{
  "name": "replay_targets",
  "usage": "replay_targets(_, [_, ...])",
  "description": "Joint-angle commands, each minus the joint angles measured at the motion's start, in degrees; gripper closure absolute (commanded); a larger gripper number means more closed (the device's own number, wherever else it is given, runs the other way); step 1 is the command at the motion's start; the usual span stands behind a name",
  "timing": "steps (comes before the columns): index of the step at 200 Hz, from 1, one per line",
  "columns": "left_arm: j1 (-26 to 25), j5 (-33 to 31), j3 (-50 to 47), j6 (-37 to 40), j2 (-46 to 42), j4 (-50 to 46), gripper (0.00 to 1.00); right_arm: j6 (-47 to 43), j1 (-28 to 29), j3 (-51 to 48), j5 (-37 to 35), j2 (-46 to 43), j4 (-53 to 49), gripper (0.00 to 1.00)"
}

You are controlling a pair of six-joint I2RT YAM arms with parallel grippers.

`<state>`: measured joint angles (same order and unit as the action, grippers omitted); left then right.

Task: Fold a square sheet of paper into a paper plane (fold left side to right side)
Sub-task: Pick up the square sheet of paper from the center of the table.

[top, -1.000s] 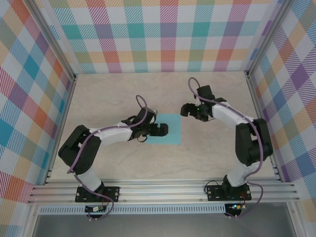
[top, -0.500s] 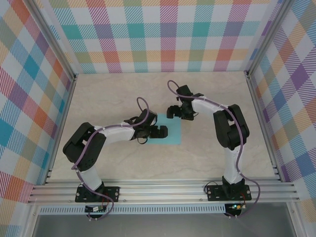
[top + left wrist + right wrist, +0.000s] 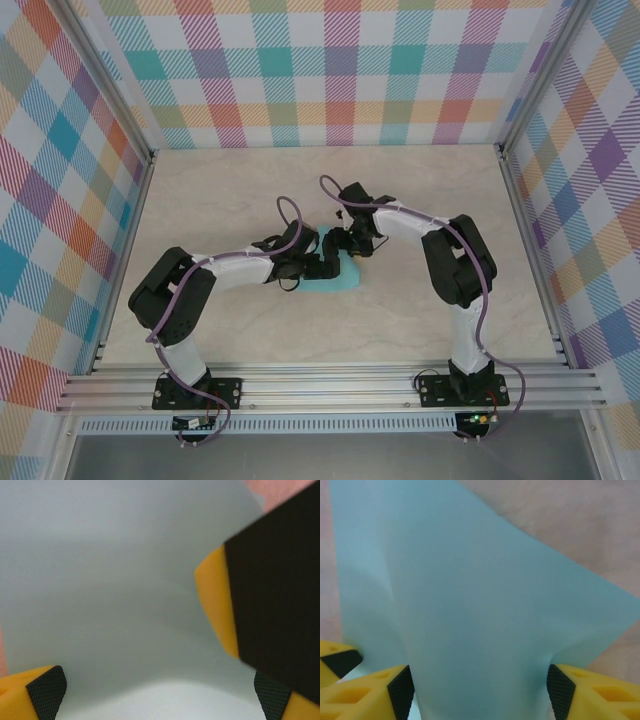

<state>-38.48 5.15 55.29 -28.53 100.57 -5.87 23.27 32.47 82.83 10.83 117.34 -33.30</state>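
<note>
Over the square sheet of paper (image 3: 346, 281), the right claw (image 3: 342, 247) has swung in — spread (like the left claw (image 3: 324, 266)).

Pale veined counter boxed in by 3 plaid walls.

From the top view, the counter (image 3: 230, 190) is a light beige surface with faint marbling. 3 walls rise around it: the back wall (image 3: 330, 70), the left wall (image 3: 50, 200) and the right wall (image 3: 600, 200), all checked in teal, orange, purple, yellow and pink on white. 2 aluminium posts (image 3: 105, 85) slant up where the walls meet. Ribbed aluminium rails (image 3: 330, 385) run along the counter's near edge, with a flat grey strip (image 3: 330, 455) below them. The right wrist view shows the counter as blurred beige at the upper right (image 3: 570, 525). In the left wrist view it is a pinkish patch in the top right corner (image 3: 280, 490).
</note>
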Motion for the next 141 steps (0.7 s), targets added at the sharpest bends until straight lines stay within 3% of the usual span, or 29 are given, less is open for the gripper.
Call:
replay_targets(1, [0.6, 2.0, -0.4, -0.7, 1.3, -0.7, 0.00, -0.9, 0.2, -0.4, 2.0, 1.2, -2.3, 0.36])
replay_targets(77, [1.7, 0.0, -4.0, 1.7, -12.3, -1.2, 0.00, -2.9, -1.1, -2.4, 5.5, -2.7, 2.0, 0.74])
replay_targets(104, [6.1, 0.5, -6.9, 1.0, -20.1, -1.9, 0.00, -2.8, -3.2, -6.1, 11.2, -6.5, 7.5, 0.78])
replay_targets(141, [16.3, 10.4, -11.4, -1.2, -28.0, 0.8, 0.00, -4.3, -7.0, -11.3, 23.2, -13.6, 15.3, 0.81])
